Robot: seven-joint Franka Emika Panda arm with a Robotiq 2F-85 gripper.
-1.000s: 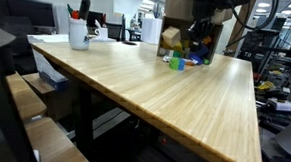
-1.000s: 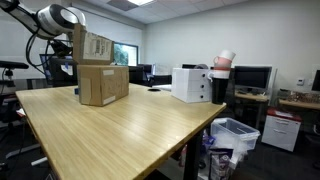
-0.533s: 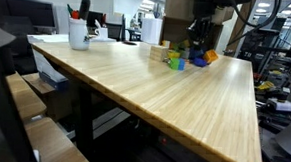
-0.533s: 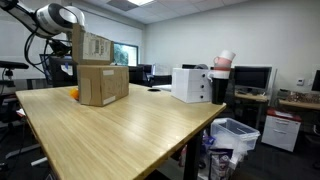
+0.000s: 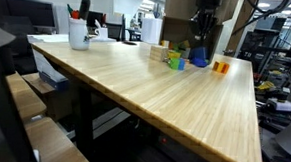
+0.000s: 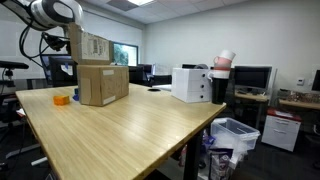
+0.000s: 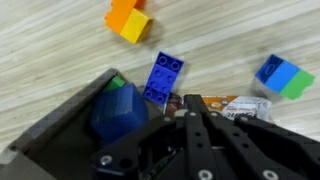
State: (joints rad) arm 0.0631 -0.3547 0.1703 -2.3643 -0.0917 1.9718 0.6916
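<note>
My gripper is shut and empty, hanging above a cluster of toy blocks at the far end of the wooden table. In the wrist view a blue brick lies just beyond the fingertips. An orange and yellow block lies farther off and a blue and green block to the right. A printed snack packet lies under the fingers and a blue cup-like piece beside them. In both exterior views the orange block sits apart from the rest. The gripper hangs above the blue piece.
A green and yellow block stands near a wooden block. Stacked cardboard boxes and a white drawer unit stand on the table. A white cup of pens stands at the far corner. Chairs stand in the background.
The orange block has slid away from the cluster across the table. The gripper has risen above the blocks. A tan object seen beside the gripper a second ago now lies on the table.
</note>
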